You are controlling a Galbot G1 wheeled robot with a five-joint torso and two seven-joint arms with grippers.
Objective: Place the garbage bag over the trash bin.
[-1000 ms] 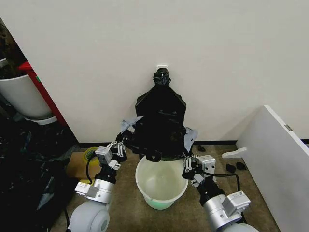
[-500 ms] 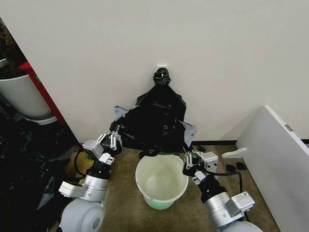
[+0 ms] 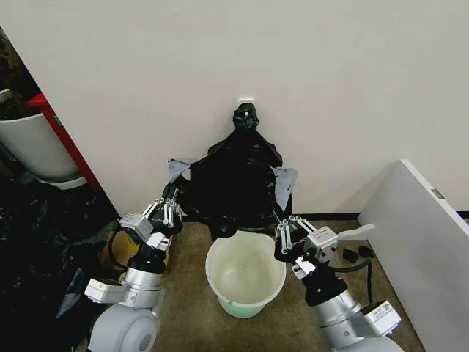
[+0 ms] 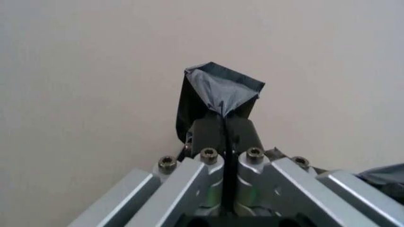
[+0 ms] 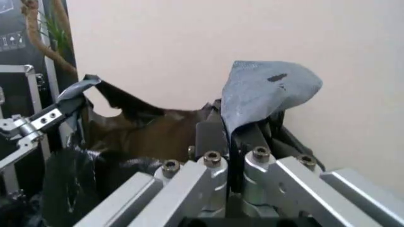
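The black garbage bag (image 3: 234, 183) hangs stretched in front of the wall, its mouth uppermost and its closed end facing down toward the trash bin (image 3: 245, 275). That bin is a round white bucket standing on the floor between my arms. My left gripper (image 3: 170, 210) is shut on the greyish rim at the bag's left corner. On the right corner of the rim my right gripper (image 3: 284, 233) is shut. The left wrist view shows the pinched rim (image 4: 221, 90) above the left gripper (image 4: 224, 126). In the right wrist view, the rim flap (image 5: 265, 90) rises from the right gripper (image 5: 231, 135).
A larger white tub (image 3: 29, 147) and a heap of black plastic (image 3: 37, 242) lie at the left. A white panel (image 3: 425, 242) slants along the right. Small dark objects (image 3: 352, 254) lie on the floor by the wall. The wall stands close behind the bag.
Both grippers have moved up, lifting the corners of the bag's mouth higher above the bin.
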